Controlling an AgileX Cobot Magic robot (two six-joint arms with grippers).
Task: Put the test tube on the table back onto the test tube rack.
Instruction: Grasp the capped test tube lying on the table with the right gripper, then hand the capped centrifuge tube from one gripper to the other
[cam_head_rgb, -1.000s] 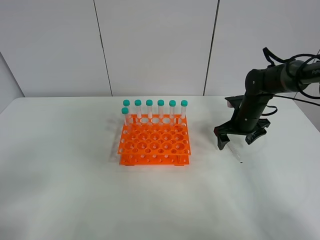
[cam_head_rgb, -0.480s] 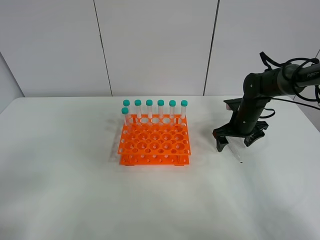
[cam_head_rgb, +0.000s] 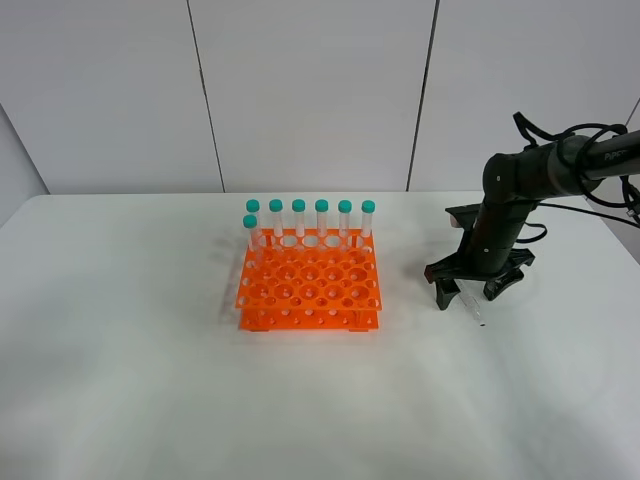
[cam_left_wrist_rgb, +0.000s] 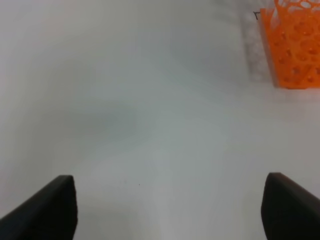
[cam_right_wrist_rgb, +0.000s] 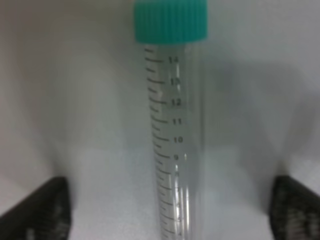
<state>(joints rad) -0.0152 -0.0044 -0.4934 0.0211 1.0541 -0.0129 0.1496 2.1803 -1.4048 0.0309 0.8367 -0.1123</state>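
Note:
The test tube (cam_head_rgb: 472, 308) lies flat on the white table (cam_head_rgb: 150, 380) to the right of the orange test tube rack (cam_head_rgb: 310, 288). In the right wrist view the tube (cam_right_wrist_rgb: 175, 140) shows its graduations and its teal cap (cam_right_wrist_rgb: 170, 20). My right gripper (cam_head_rgb: 468, 291) is open and low over the table, one finger on each side of the tube; the fingertips (cam_right_wrist_rgb: 37, 210) stand well apart from it. My left gripper (cam_left_wrist_rgb: 167, 210) is open and empty above bare table, with a corner of the rack (cam_left_wrist_rgb: 295, 50) far ahead. The left arm is out of the exterior view.
Several identical teal-capped tubes (cam_head_rgb: 322, 218) stand upright along the rack's back row, with one more at the left (cam_head_rgb: 250, 232) in the second row. The rack's other holes are empty. A white panelled wall (cam_head_rgb: 310, 90) rises behind the table.
My right gripper has come down and shifted slightly, settling lower around the lying tube. The tube, rack and left gripper have not moved.

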